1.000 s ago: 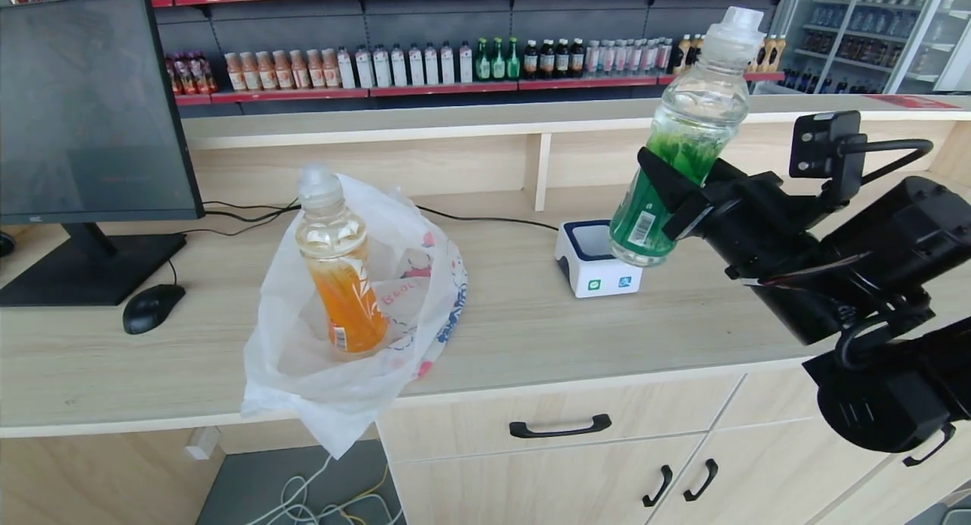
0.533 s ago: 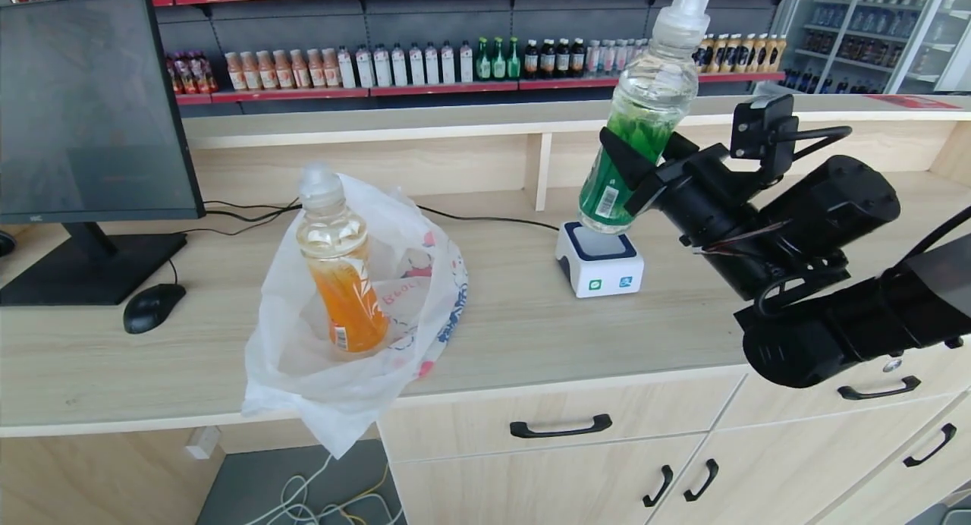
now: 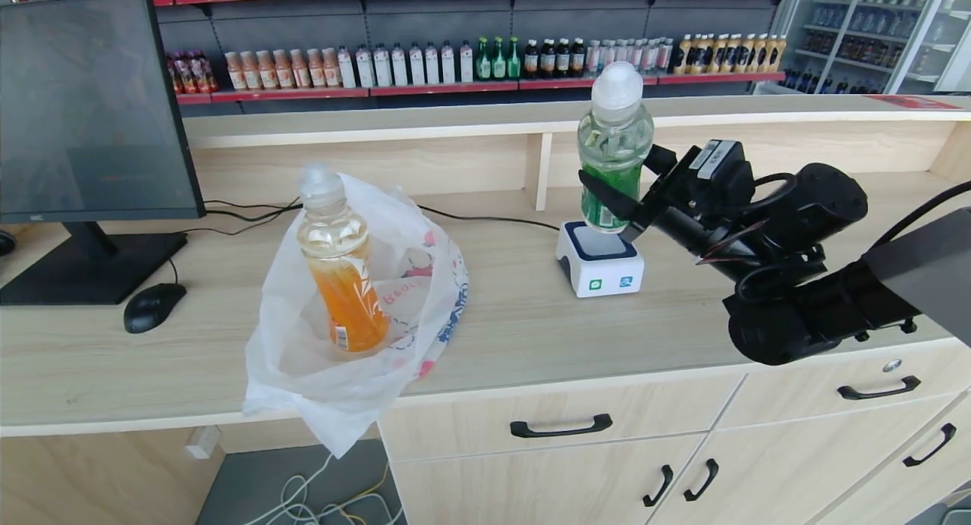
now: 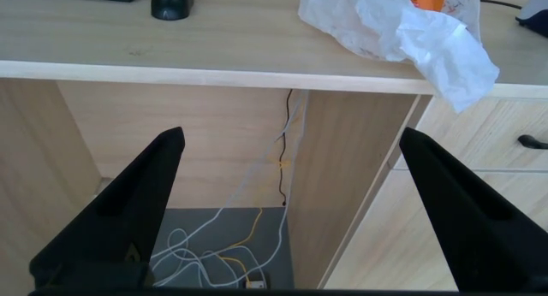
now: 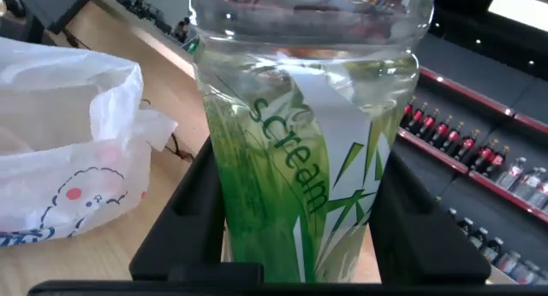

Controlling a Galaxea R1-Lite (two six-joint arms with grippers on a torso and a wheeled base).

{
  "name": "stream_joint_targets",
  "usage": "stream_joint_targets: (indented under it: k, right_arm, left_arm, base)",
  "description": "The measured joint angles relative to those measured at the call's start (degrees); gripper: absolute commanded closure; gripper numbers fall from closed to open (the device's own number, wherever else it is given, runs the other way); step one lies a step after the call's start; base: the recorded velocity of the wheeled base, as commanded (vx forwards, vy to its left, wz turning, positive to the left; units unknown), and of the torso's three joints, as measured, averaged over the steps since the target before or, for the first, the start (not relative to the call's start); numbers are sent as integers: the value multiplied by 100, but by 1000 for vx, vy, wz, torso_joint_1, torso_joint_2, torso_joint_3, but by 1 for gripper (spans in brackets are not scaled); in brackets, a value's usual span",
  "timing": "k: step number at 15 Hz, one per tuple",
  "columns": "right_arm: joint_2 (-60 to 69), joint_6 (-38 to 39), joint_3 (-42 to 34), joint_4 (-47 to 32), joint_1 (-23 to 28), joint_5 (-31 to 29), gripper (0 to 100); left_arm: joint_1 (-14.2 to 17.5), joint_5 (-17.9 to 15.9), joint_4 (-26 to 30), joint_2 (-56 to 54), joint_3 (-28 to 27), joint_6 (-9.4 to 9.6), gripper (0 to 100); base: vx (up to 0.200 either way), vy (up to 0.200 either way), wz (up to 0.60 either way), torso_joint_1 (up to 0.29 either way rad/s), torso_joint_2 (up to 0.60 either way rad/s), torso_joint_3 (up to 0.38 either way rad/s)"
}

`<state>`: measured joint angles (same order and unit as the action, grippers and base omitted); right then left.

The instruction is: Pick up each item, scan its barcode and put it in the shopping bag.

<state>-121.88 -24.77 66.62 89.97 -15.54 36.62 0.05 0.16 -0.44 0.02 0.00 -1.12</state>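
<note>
While right gripper clamps clear plastic bottle, boxy white scanner sits beneath.

- The right arm enters the head view at its right edge, at mid height, and stretches up and left toward the frame's centre.
- The right gripper sits just right of centre, its dark fingers clamped on the lower body of an upright green bottle.
- The left gripper has its two black fingers spread wide apart.
</note>
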Motion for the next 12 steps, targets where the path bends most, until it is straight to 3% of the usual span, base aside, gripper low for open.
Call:
stream_joint_targets:
  k: [12]
  right_arm:
    - [-795,-801,1072,-5,306,906,100]
  left_arm:
    - [-5,0,-5,0,0,1,0]
  base:
    - [0,0,0,0,0,0]
